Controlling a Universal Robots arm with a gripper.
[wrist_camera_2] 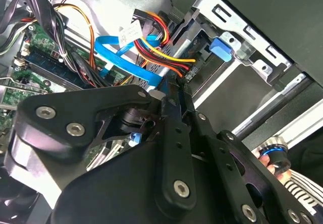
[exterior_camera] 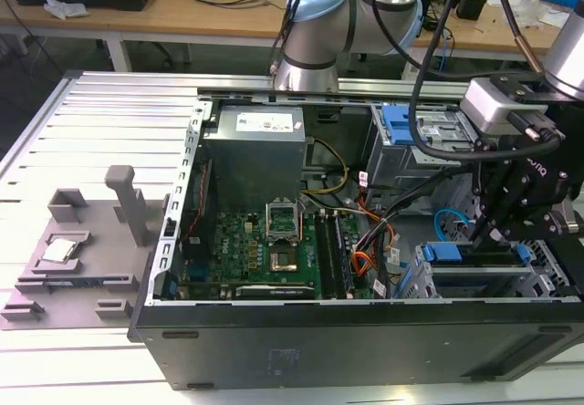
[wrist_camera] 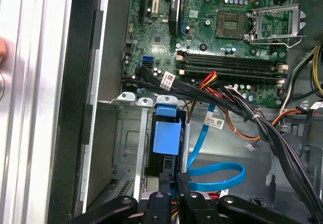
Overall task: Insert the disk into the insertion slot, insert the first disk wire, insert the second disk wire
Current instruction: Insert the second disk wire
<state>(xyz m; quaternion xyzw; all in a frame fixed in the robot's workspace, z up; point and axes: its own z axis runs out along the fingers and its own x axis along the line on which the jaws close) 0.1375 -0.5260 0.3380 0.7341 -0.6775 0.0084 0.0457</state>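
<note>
- Hovering right behind the disk (wrist_camera: pixel 165 135), the gripper (wrist_camera: pixel 174 181) has its fingertips tight together, maybe pinching a plug.
- Blue wire (wrist_camera: pixel 217 176) loops beside the disk, its end hidden.

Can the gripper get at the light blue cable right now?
Probably yes. The gripper sits low inside the case right beside the light blue cable's loop, though other wires lie across that stretch.

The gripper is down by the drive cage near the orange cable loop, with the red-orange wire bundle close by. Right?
Not quite: the cable loop is light blue, not orange, as the first wrist view shows. The gripper is by the drive cage, with the red-orange wire bundle nearby.
</note>
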